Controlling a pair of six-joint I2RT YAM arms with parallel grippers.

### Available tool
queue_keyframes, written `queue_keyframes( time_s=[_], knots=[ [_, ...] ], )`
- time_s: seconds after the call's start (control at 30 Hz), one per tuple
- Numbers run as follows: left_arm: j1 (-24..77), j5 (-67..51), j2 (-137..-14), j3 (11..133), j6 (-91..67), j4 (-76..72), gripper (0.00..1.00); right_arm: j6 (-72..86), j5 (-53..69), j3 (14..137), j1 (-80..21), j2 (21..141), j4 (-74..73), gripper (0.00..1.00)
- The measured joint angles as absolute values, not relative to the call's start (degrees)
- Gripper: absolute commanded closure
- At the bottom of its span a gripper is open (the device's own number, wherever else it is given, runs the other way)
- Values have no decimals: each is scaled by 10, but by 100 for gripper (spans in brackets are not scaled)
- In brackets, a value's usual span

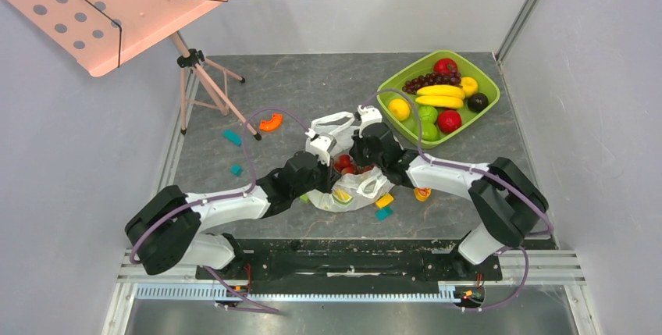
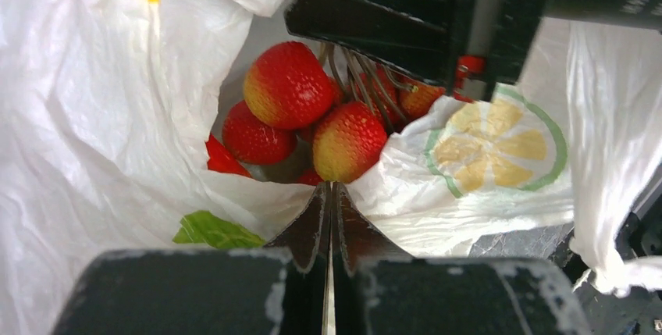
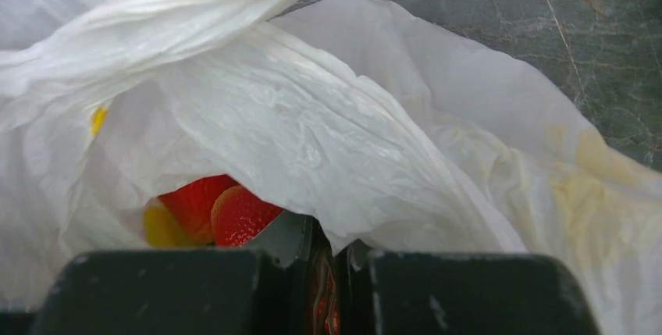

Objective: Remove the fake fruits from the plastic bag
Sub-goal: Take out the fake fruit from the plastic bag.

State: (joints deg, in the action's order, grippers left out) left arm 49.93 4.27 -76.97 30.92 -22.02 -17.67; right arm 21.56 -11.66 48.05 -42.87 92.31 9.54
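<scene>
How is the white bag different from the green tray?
The white bag is thin and crinkly, slumped mid-table; the green tray is a stiff-looking dish in the far right corner. The bag half hides its fake lychees; the tray shows its bananas, grapes and round fruits openly. The bag has loop handles; the tray has none. Both hold fake fruit.

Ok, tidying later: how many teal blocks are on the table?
3. One teal block lies left of the plastic bag, another nearer the left arm, the third at the bag's near edge. The bag may hide more.
</scene>
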Motion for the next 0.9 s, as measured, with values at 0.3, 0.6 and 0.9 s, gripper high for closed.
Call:
queue_keyframes(
  time_s=[0.3, 0.6, 0.9],
  knots=[
    [500, 66, -719, 318, -220, -154, 98, 118, -12, 442, -429, 814, 98, 100],
    [500, 106, -687, 360, -219, -123, 98, 42, 76, 432, -425, 773, 76, 100],
    [500, 110, -718, 399, -214, -124, 98, 25, 136, 428, -425, 757, 60, 100]
  ],
)
